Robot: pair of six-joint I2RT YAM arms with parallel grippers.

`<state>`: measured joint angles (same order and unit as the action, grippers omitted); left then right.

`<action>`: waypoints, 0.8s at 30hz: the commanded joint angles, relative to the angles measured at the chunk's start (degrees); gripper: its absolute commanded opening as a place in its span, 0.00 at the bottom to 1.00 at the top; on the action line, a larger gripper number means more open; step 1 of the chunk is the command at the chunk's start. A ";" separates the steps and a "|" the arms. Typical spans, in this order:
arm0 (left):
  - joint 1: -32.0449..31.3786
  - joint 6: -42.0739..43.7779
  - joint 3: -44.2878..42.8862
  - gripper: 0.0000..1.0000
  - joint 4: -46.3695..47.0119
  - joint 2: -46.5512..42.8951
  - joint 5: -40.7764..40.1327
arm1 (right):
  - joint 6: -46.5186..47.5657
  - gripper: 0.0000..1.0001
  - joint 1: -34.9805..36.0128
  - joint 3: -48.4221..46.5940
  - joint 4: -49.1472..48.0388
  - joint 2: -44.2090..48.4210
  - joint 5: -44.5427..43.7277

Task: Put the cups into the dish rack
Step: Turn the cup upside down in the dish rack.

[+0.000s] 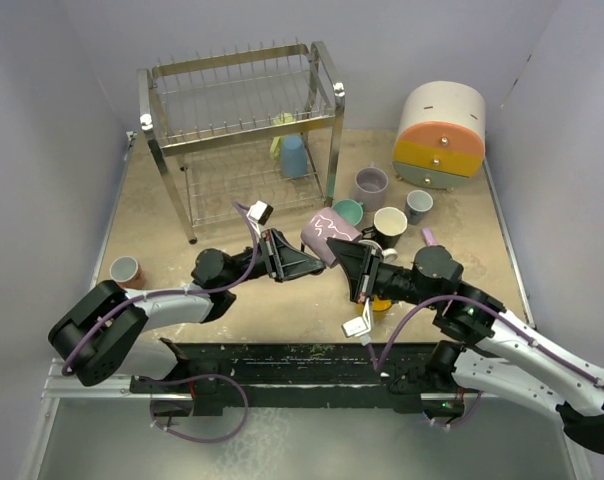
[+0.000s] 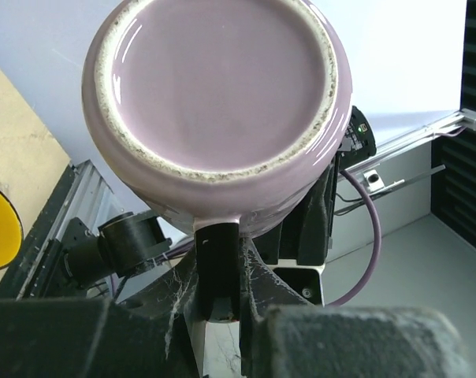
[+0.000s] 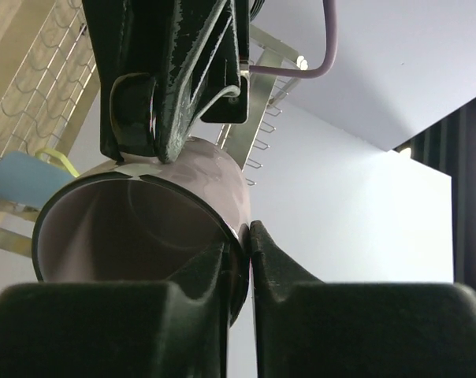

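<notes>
Lilac cup (image 1: 325, 234) is held in the air over mid-worktop (image 1: 152, 230). Its rim is pinched by right tool (image 3: 244, 240), and its handle looks clamped by left tool (image 1: 307, 262). Blue cup (image 1: 294, 156) is already racked in dish rack (image 1: 242, 110), toward the far-left corner. Loose cups (image 1: 370, 185) are left toward the far-right; one reddish-brown cup (image 1: 126, 270) sits by the left edge.

I found the lilac mug (image 2: 222, 87) glossy glazed ceramic, its foot ring rough and unglazed; the dish rack (image 1: 244, 130) was shiny chrome metal, the table (image 1: 154, 228) matt.
</notes>
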<state>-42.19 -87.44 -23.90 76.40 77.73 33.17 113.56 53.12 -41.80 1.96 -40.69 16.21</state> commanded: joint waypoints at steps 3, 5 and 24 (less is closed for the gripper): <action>-0.49 4.88 0.20 0.00 8.82 -0.04 -2.08 | -3.05 0.31 0.49 -0.96 -4.78 2.04 1.50; -0.43 4.74 0.76 0.00 9.84 -0.03 -2.48 | -3.08 0.40 0.46 -0.85 -4.16 2.45 1.39; 2.31 8.97 10.27 0.00 12.27 0.18 -11.90 | -14.38 0.66 0.49 -6.17 17.34 1.60 -5.24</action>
<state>-40.71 -82.67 -14.20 80.27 78.43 24.86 106.89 53.36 -43.51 14.06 -37.52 13.06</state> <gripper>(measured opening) 0.189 0.660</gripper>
